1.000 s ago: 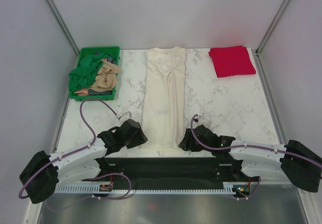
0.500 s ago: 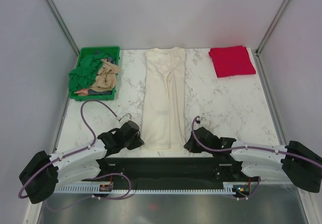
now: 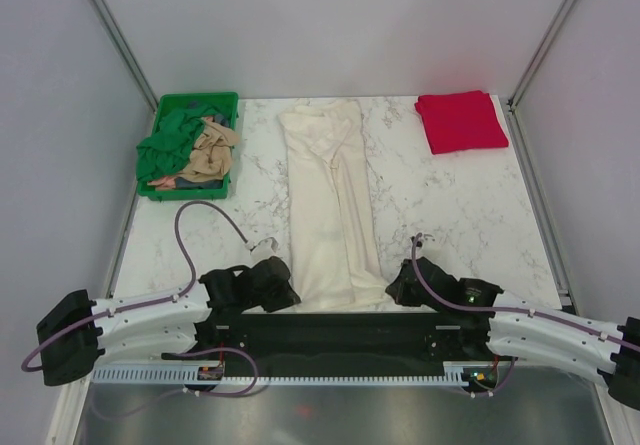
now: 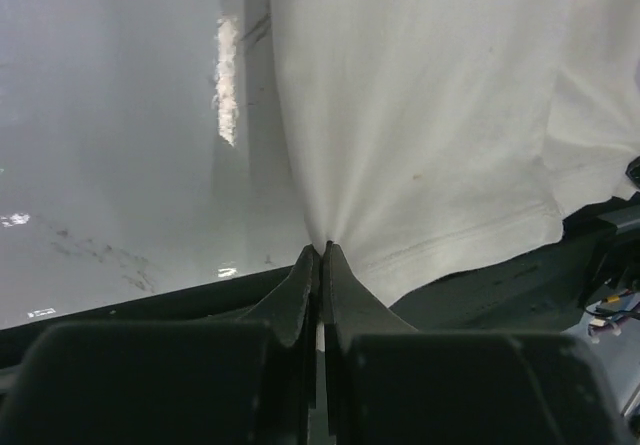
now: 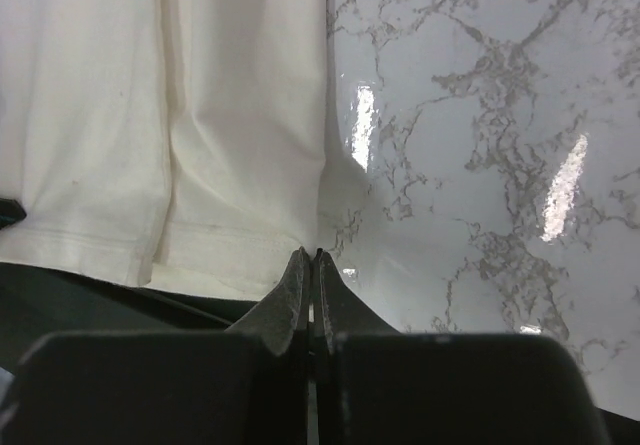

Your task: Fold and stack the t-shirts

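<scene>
Cream shirt (image 3: 330,205): laid lengthwise down the middle of the table (image 3: 450,215), near hem at the front edge.
Left gripper (image 4: 322,251): closed, left hem corner pinched.
Right gripper (image 5: 312,255): closed, right hem corner pinched.
Risk: the hem could be lost from such thin pinches if raised unevenly, and the fold skewed.
Surface: glossy marble; red shirt (image 3: 461,121) folded far right; crate (image 3: 196,97) far left.
Room: plain grey walls (image 3: 330,25).

Jaws closed on cream t-shirt (image 5: 200,115) corner.
</scene>
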You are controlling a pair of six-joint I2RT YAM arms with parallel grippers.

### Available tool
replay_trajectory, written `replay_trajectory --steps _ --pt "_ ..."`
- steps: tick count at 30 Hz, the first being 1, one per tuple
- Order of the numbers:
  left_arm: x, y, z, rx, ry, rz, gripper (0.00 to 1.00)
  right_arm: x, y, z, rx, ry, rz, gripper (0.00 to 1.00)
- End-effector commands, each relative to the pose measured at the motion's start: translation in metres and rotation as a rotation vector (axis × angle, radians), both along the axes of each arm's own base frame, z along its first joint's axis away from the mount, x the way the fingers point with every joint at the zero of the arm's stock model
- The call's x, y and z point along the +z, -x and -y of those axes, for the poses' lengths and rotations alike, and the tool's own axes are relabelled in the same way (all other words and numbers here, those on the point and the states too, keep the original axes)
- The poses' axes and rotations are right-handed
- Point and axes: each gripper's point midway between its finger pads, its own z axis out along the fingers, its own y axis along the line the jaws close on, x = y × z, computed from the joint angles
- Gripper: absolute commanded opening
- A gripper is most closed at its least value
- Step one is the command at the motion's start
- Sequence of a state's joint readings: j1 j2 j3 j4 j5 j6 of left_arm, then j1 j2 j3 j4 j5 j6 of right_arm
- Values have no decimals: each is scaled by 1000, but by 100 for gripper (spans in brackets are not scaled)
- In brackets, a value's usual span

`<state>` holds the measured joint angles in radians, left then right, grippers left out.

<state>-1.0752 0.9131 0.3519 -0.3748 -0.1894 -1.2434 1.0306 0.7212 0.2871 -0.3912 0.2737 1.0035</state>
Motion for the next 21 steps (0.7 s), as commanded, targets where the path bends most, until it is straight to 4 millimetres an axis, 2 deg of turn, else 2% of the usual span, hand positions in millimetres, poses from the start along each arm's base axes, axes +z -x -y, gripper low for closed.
replay_trajectory --steps 1,3,4,6,10,12,13,15,17,18,20,21 --pt "34 -12 13 53 9 36 2 34 -13 2 -37 -11 75 0" --pt "42 -19 5 62 -51 73 2 54 -24 0 -53 -4 130 0" --pt "59 -26 9 71 -46 104 2 71 -34 -6 -55 5 163 0" --pt "73 -40 1 95 -111 170 2 88 -49 -6 -66 63 231 0" --pt "120 -66 -6 120 -173 258 2 138 -85 -20 -87 143 349 0" --pt "130 -82 -13 134 -193 274 2 152 -103 -17 -98 194 388 0" --pt "141 -90 -14 147 -181 288 2 161 -115 -24 -98 196 402 0" --pt "147 -109 -27 178 -210 298 2 168 -136 -18 -115 230 422 0" --pt "156 -131 -33 214 -209 307 2 175 -155 -26 -116 226 434 0" --pt "158 -138 -35 197 -228 320 2 176 -167 -21 -134 233 435 0" --pt "170 -158 -35 211 -217 334 2 178 -186 -25 -127 252 438 0" --pt "164 -167 -34 191 -252 325 2 178 -196 -20 -143 263 437 0"
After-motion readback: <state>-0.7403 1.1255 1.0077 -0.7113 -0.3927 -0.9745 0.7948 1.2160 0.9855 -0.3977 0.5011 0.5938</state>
